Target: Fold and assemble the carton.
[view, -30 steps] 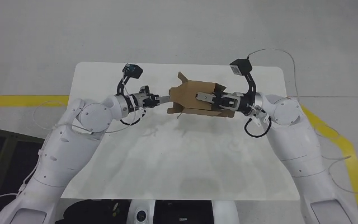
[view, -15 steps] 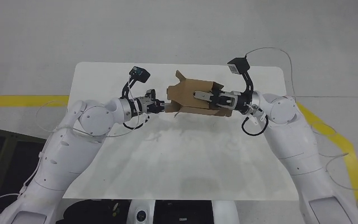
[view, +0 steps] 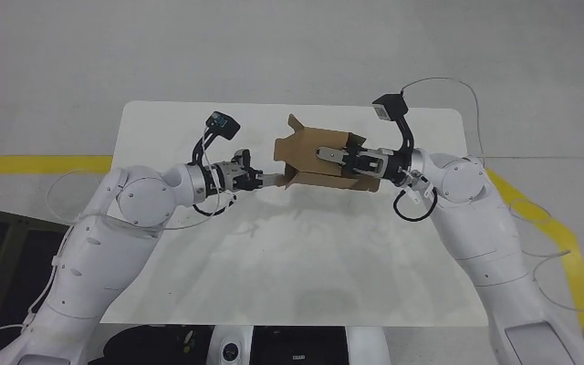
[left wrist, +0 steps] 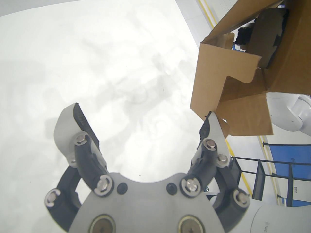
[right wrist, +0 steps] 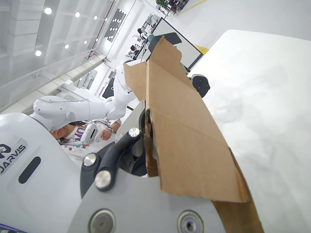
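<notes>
Over the far half of the table (view: 301,274), a brown carton (view: 306,151) hangs clear of the surface, its open end turned toward the left end effector (view: 266,178). The right end effector (view: 327,155) pinches one wall of the carton: one finger lies along the outside of the top panel, and the other is hidden inside. The left end effector is spread wide and holds nothing. One fingertip (left wrist: 210,122) just touches the corner of a notched flap (left wrist: 211,81) at the open end, and the other finger stands well apart from it over bare table.

The contact looks thin, and that is the likeliest source of trouble. A push delivered through one corner could let the flap skid off the fingertip and spring back open, or crumple the corner instead of bending the flap along its crease. The carton is gripped by a single wall, so a sideways shove from the left could also twist it in that pinch, or flatten the body out of square. The end flaps sit at different angles — if they are pressed in the wrong order, one could jam behind another and the end would not close. A hard push could tear the cardboard at the notch.
</notes>
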